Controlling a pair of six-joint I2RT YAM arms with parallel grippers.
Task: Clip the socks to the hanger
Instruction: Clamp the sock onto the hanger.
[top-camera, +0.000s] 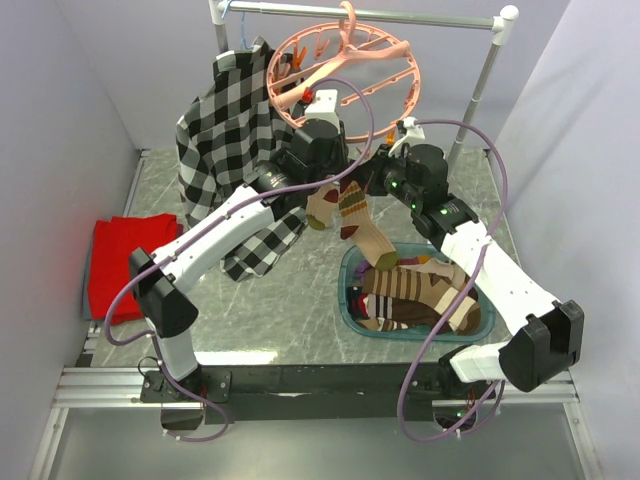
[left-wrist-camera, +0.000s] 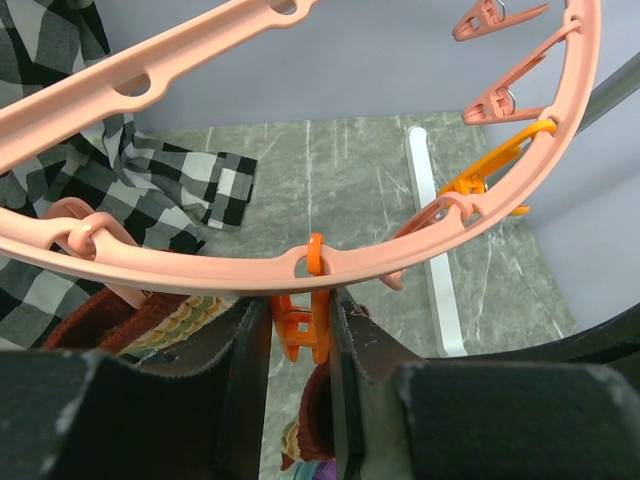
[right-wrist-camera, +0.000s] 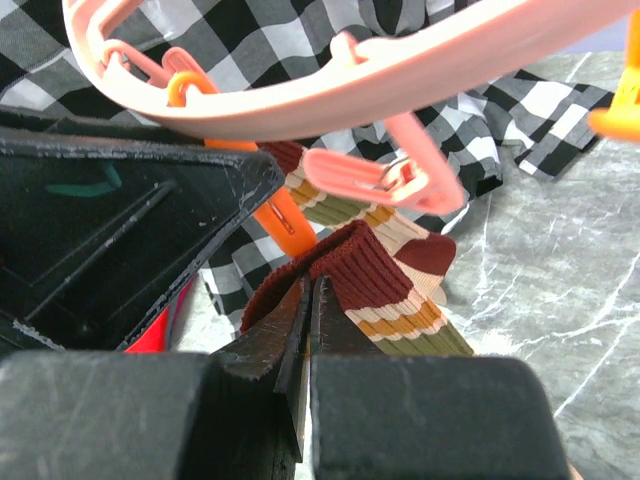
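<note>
Although most of the load lies unclipped at five o'clock of the overhead view, as a pile of striped knitted socks (top-camera: 415, 292) in a teal plastic basket (top-camera: 347, 285), one clipping is under way at the centre. The large round salmon-pink plastic laundry hanger (top-camera: 345, 52) hangs from the grey metal rail (top-camera: 420, 18) at twelve o'clock. The left gripper (top-camera: 318, 105) and right gripper (top-camera: 380, 178) meet under its near rim. A maroon, tan and olive striped knitted sock (top-camera: 355, 218) dangles between them, with a paler cream sock (top-camera: 320, 205) just beside it at its nine o'clock. From the left wrist, the fingers (left-wrist-camera: 248, 350) are drawn in on a small orange plastic clip (left-wrist-camera: 303, 330) hanging from the ring at the middle, one pad against each side; whether the squeeze has opened its mouth is hidden below. A black-and-white plaid shirt (left-wrist-camera: 60, 200) fills nine o'clock. From the right wrist, the jaws are pressed together, pinching the maroon cuff of the striped knitted sock at six o'clock and holding it just under the ring. The orange plastic clip is at the cuff's ten o'clock and a pink plastic clip (right-wrist-camera: 385, 180) at its one o'clock. I judge that no sock is surely fastened: the cuff is not yet in the orange plastic clip, and what holds the paler cream sock I cannot tell. Left to do: feed the cuff in, release, then work through the pile.
</note>
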